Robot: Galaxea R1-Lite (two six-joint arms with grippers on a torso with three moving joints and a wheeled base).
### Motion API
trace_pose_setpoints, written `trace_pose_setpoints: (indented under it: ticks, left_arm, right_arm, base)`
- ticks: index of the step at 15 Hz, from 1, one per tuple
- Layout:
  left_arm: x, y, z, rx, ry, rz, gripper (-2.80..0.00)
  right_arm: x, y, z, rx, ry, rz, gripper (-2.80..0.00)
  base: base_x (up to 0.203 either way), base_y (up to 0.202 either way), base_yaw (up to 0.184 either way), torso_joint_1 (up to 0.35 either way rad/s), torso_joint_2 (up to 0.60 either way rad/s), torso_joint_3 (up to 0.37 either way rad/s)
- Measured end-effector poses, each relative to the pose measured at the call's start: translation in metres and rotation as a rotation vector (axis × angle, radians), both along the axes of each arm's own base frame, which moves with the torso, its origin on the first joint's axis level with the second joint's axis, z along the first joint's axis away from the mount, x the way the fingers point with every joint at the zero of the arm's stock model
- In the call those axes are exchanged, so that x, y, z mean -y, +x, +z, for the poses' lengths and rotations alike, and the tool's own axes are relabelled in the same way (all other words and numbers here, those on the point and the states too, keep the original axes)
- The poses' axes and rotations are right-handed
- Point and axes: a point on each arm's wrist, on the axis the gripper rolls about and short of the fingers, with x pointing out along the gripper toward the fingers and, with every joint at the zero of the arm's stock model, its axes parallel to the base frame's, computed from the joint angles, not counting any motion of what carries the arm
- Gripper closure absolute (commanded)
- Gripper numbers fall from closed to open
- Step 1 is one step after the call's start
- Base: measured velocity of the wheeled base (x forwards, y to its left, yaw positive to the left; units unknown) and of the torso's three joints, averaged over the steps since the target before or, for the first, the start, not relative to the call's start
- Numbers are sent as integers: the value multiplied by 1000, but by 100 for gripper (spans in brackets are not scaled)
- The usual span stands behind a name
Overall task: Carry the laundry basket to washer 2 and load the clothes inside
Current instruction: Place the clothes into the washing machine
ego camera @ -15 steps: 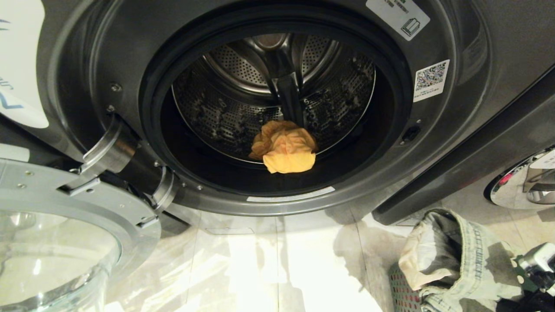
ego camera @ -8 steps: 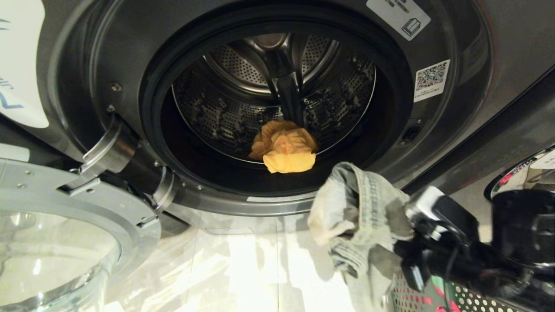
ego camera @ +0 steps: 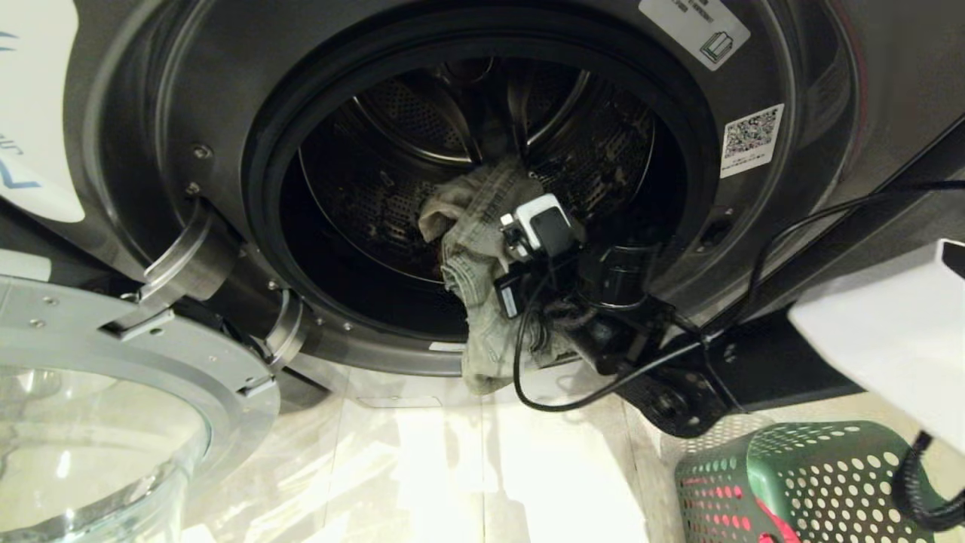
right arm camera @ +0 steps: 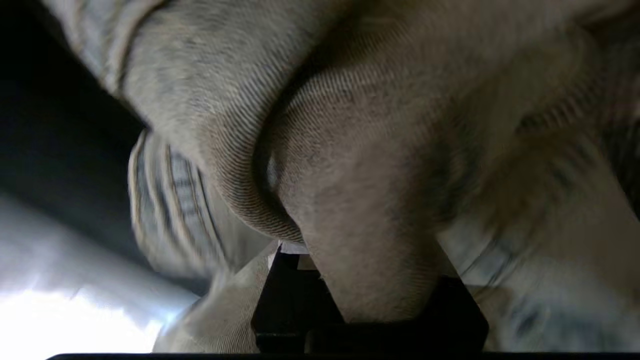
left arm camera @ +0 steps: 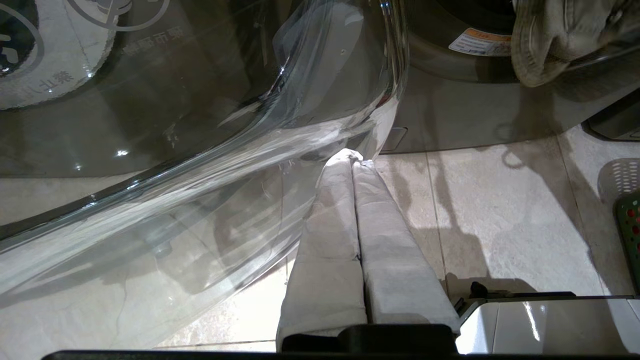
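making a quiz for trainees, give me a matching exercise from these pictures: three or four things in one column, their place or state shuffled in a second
Things:
1. grey jeans
2. washer door
3. laundry basket
4. left gripper

Place or state:
A. shut, beside the door glass
B. swung open at the left
C. on the floor at the right
D. gripped by the right gripper, hanging over the drum mouth

Pairs: 1-D, 2-B, 3-C, 4-A

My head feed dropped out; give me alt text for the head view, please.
The right gripper pushes pale jeans through the open washer mouth, a trailing end hanging over the rim. The green laundry basket sits on the floor at lower right, the glass door swung open left.
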Motion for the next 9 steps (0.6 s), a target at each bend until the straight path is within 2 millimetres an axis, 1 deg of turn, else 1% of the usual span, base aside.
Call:
trace_pose_setpoints:
  ticks: [2, 4, 6, 8, 9]
  left_arm:
    - [0, 0, 0, 0, 0, 0, 0]
    - [0, 0, 0, 0, 0, 0, 0]
    - [0, 0, 0, 0, 0, 0, 0]
    - [0, 0, 0, 0, 0, 0, 0]
    - [0, 0, 0, 0, 0, 0, 0]
  right_arm:
    - [-20, 21, 6, 74, 27, -45, 0]
    - [-30, 40, 8, 152, -10, -94, 0]
    - [-26, 56, 11, 211, -50, -147, 0]
    - [-18, 65, 15, 252, -78, -185, 0]
    - [-14, 68, 18, 269, -78, -200, -280]
  base:
    - [0, 0, 0, 0, 0, 0]
    - [0, 0, 0, 0, 0, 0]
    - [0, 0, 0, 0, 0, 0]
    - [0, 0, 0, 0, 0, 0]
    - [0, 0, 0, 0, 0, 0]
